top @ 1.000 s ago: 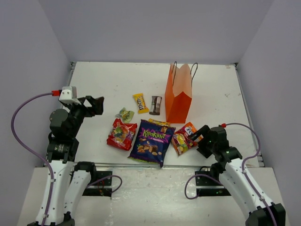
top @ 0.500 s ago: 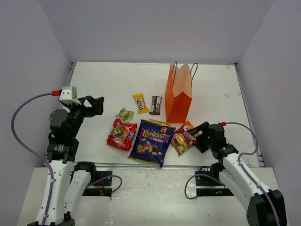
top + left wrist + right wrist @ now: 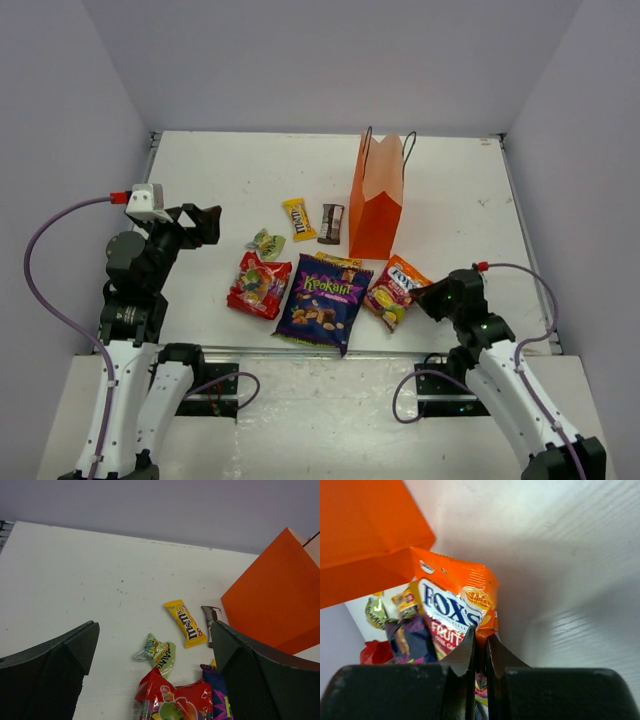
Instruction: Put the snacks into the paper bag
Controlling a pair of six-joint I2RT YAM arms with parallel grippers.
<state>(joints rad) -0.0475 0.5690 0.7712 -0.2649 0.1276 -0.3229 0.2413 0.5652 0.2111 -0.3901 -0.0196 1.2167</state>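
Orange bag [image 3: 452,597] clenched at its corner by right pincer [image 3: 480,642]; left pincer [image 3: 203,222] released; pick-up step in hand; next, lift it clear above the paper bag [image 3: 378,205].

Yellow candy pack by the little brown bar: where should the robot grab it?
Pinch the yellow pack across its narrow middle, coming straight down from above. It lies flat, long and slim, so its two long edges probably give the best bite. The brown bar lies close beside it but apart, so keep the pinch centred.
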